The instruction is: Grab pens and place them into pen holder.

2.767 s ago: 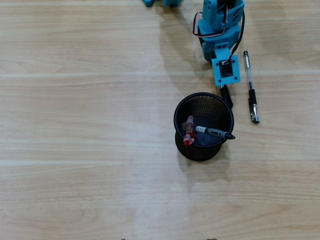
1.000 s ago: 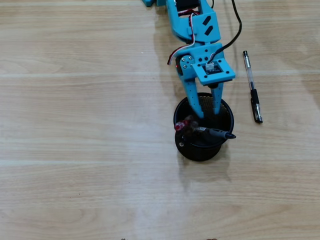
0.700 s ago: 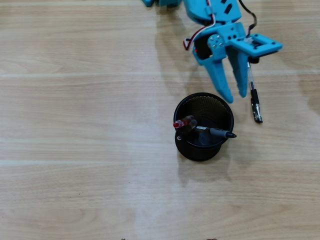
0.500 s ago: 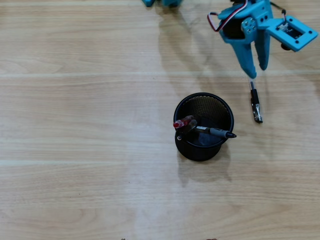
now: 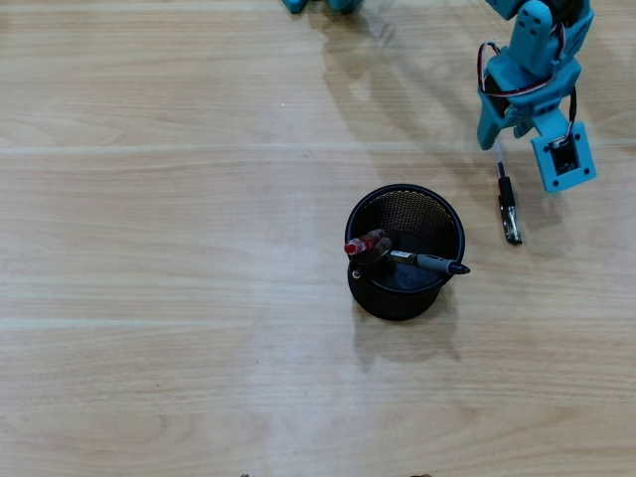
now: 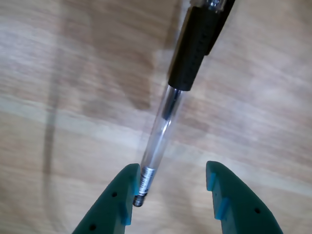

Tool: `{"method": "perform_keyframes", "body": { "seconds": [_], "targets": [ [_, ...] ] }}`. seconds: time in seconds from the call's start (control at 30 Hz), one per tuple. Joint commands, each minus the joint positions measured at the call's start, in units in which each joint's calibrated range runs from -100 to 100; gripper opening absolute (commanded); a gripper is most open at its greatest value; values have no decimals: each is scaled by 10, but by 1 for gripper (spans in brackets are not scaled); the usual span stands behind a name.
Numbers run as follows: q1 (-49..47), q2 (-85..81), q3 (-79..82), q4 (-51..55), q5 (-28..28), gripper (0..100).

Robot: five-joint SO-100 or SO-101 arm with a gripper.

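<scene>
The pen holder (image 5: 350, 231), a round black mesh cup, stands at mid-table in the overhead view. A red pen (image 5: 361, 243) and a black pen (image 5: 438, 265) lean out of it. One clear pen with a black grip (image 5: 508, 205) lies on the wood to its right. My blue gripper (image 5: 500, 149) hangs over that pen's upper end, its tips mostly hidden under the arm. In the wrist view the gripper (image 6: 170, 170) is open, and the clear pen (image 6: 161, 131) runs between the fingers, its end against the left finger (image 6: 127, 183).
The pale wood table (image 5: 179, 248) fills the overhead view. The arm's base shows at the top edge (image 5: 323, 5). The wrist camera mount (image 5: 562, 159) juts out to the right of the lying pen.
The gripper rose from the pen holder, swung right and came down over the lying pen's upper end. The pens in the holder shifted slightly earlier on and have since stayed put.
</scene>
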Motion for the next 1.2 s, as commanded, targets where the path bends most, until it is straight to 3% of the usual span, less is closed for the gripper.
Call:
{"method": "perform_keyframes", "body": {
  "seconds": [0.0, 0.3, 0.4, 0.47, 0.6, 0.83, 0.97, 1.17],
  "targets": [
    [5, 11, -25, -7, -3, 16],
    [3, 69, -26, -8, -25, 16],
    [0, 82, -26, -8, -39, 11],
    [-1, 89, -26, -8, -50, 2],
    [1, 81, -30, -2, -53, 2],
    [22, -77, -33, -4, -49, 2],
    [61, -202, -32, -36, 1, 2],
    [168, -356, 83, -304, 113, 2]
  ]
}}
